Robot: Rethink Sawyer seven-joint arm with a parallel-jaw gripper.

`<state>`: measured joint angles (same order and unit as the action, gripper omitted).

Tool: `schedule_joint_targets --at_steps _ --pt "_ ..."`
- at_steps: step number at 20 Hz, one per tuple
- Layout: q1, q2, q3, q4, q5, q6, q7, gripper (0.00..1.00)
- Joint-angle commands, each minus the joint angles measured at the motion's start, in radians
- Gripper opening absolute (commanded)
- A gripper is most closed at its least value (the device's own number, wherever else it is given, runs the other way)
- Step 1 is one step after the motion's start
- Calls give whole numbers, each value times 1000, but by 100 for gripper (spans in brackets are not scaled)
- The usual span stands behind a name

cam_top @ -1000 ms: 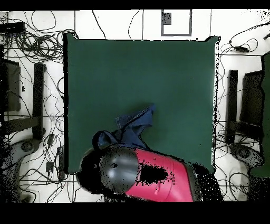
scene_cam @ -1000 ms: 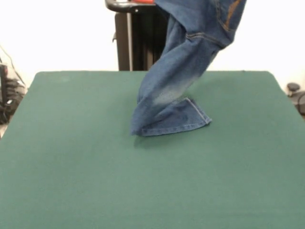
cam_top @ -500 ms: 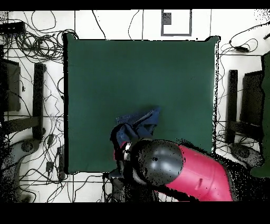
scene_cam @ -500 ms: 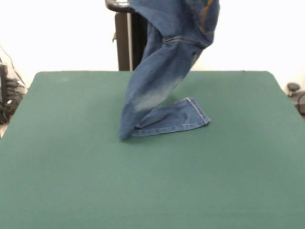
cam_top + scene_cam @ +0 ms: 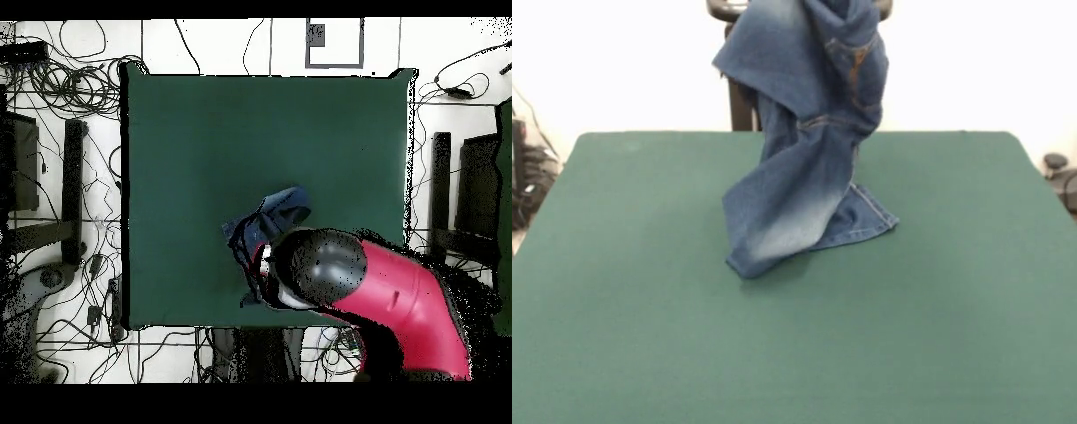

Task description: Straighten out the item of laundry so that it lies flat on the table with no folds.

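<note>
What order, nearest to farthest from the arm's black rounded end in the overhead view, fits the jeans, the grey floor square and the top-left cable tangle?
The gripper itself is hidden, so the order is measured from the arm's black rounded end.
1. Jeans: right beside it, partly beneath.
2. Grey floor square: at the picture's top edge.
3. Cable tangle: far top-left corner.

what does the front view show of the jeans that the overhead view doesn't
Front view only: the jeans hang from the picture's top, a lower leg and hem trailing onto the table; an orange-stitched pocket shows. Overhead view only: the red and black arm covers most of the denim, with cables on the floor around the table. Both: blue denim partly resting on the green top. Neither shows the gripper.
</note>
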<state>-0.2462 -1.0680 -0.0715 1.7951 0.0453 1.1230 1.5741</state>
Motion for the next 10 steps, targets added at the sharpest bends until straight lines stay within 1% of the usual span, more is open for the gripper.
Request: schedule_joint_targets --at_steps 1,5,6,7,10 --pt "-7 131 227 -101 -91 107 -213 0" --pt "-47 134 284 -70 -48 22 -250 0" --pt "-61 138 303 -71 -44 20 -267 0" --pt "-74 124 314 -60 -45 44 -286 0" --pt "-98 124 349 -105 -71 151 -283 0"
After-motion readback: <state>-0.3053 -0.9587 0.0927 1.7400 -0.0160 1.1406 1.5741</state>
